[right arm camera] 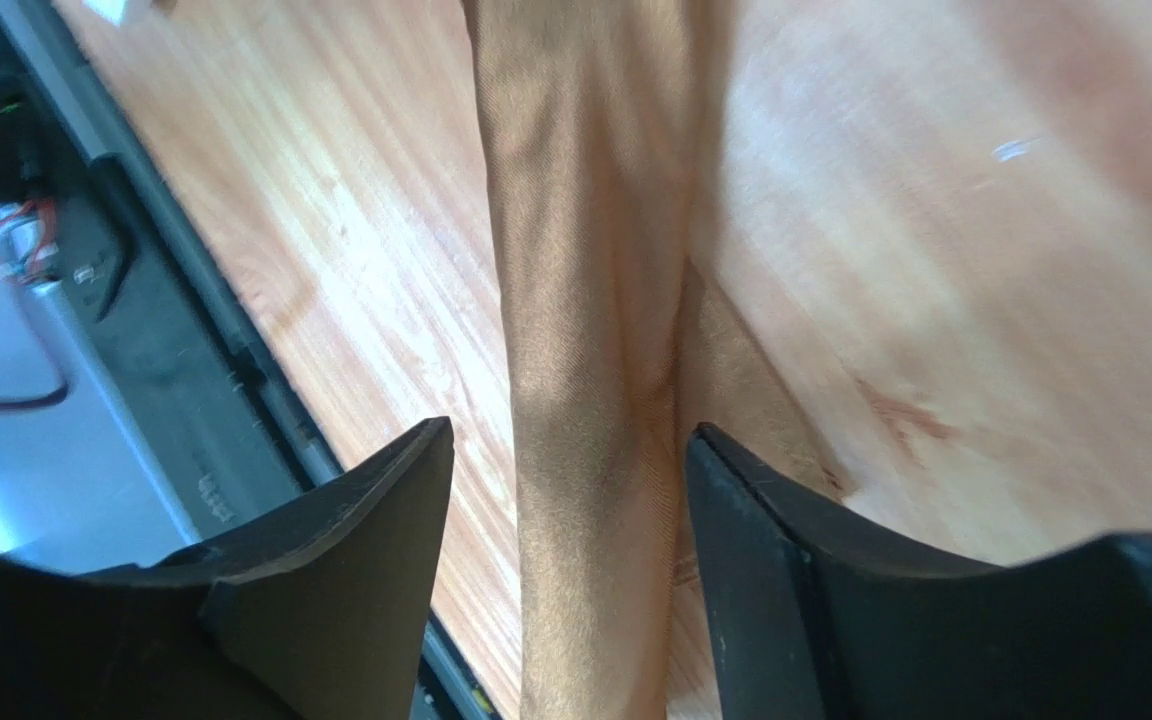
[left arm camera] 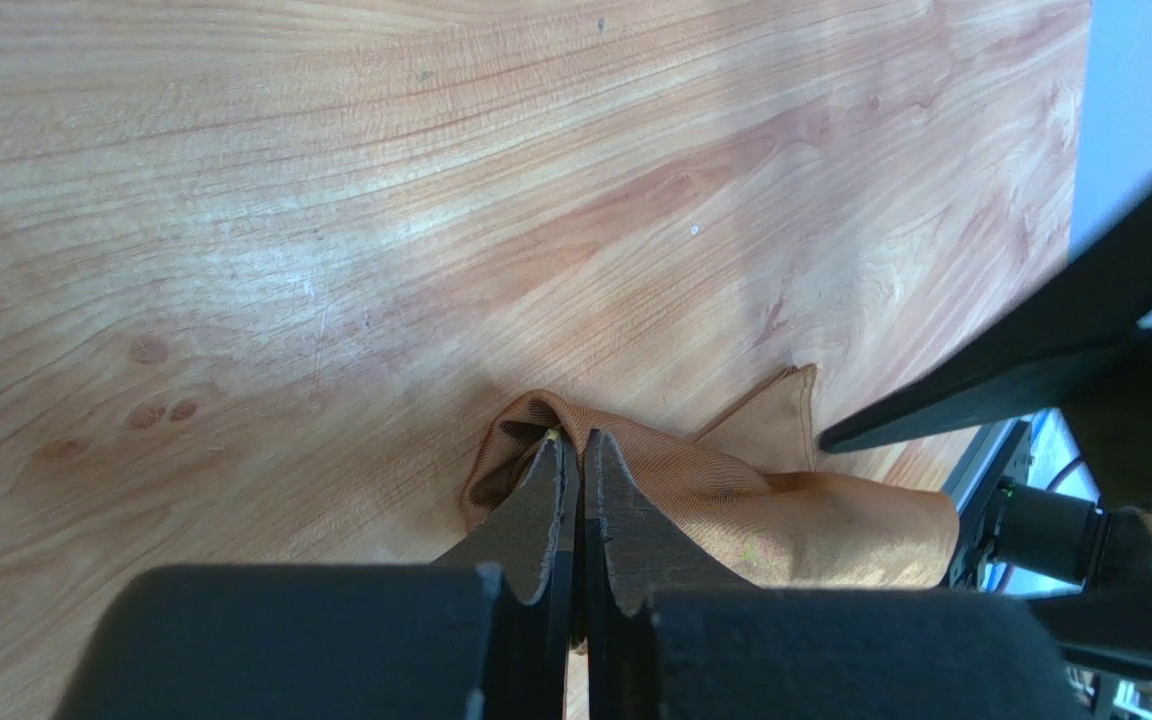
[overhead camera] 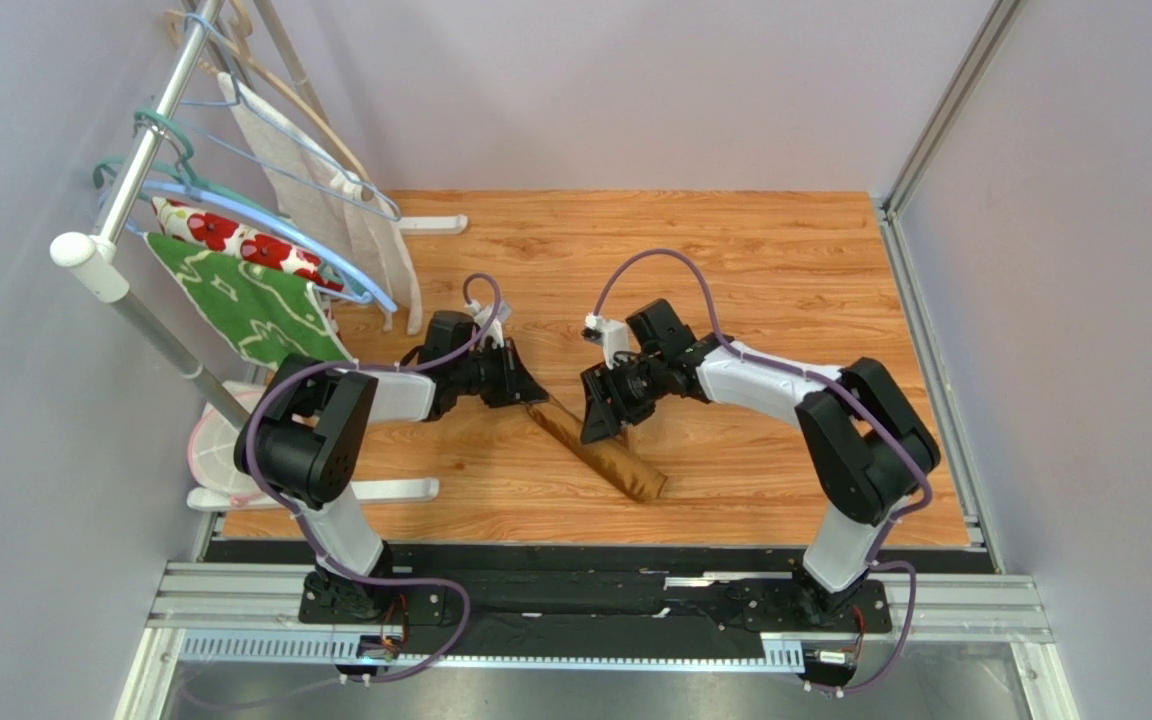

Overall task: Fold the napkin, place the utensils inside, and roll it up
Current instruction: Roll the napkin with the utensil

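- As seen from above: the napkin [overhead camera: 599,450] bunched into a narrow strip, slanted on the wooden table [overhead camera: 748,255] between both arms. Left gripper [overhead camera: 536,396] at the strip's far end, right gripper [overhead camera: 606,423] over its middle.
- From the left wrist: fingers pressed together, pinching the humped, folded end of the napkin [left arm camera: 793,518], cloth trailing off to the right on bare wood.
- From the right wrist: fingers spread wide, straddling the strip [right arm camera: 582,225] lengthwise, clamped on nothing; cloth flat on the table between them.
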### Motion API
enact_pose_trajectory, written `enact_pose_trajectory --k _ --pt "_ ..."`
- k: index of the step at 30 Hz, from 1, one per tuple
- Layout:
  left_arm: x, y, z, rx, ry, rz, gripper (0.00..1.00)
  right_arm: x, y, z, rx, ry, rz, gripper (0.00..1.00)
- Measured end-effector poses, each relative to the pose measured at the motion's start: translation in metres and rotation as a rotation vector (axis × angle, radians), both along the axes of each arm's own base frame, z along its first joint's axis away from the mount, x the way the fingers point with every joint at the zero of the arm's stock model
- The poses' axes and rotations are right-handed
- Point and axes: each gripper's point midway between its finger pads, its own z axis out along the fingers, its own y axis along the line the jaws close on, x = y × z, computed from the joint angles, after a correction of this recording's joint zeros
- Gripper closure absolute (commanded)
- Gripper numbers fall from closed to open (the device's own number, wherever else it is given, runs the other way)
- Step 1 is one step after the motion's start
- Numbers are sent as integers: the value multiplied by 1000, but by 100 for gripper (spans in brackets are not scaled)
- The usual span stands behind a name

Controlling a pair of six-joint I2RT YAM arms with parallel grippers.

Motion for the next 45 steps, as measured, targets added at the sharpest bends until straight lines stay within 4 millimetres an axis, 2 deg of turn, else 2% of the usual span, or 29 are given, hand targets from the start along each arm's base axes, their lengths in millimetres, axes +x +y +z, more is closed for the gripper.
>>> enact_pose_trajectory --k 2,5,7,9,12,18,28,31,33,35,36,39,41,45 --pt "0 -1 0 -2 1 -3 100 6 1 13 -43 -79 -13 37" --pt "1 -1 -1 -2 3 -3 100 5 14 36 -97 -232 5 37" --pt "1 -1 -1 -2 5 -4 100 -2 27 45 -122 -316 35 38" --pt "2 -1 0 -3 5 -5 100 -11 36 45 -173 -392 57 38" --pt "2 -1 0 -2 5 -5 100 -22 39 31 -265 -459 95 40" --pt "1 -1 0 -2 7 -5 100 -18 22 -8 -458 -504 110 44" --pt "1 -1 0 -2 8 -6 100 -10 3 -24 -568 -549 102 48" --pt "1 -2 -1 -2 9 -6 100 -11 1 -32 -579 -546 107 51" --pt "1 -2 -1 -3 10 -8 100 -11 2 -32 -576 -548 106 57" --pt "1 -2 0 -5 10 -11 84 -12 3 -33 -569 -548 109 68" --pt "0 -2 0 -6 9 -13 61 -12 4 -34 -561 -545 109 71" --pt "1 -2 0 -6 2 -18 34 -14 7 -35 -528 -526 113 82" --pt "2 -1 2 -6 0 -13 30 -14 7 -35 -501 -506 111 87" --pt "7 8 16 3 -54 23 28 -13 6 -32 -391 -420 102 88"
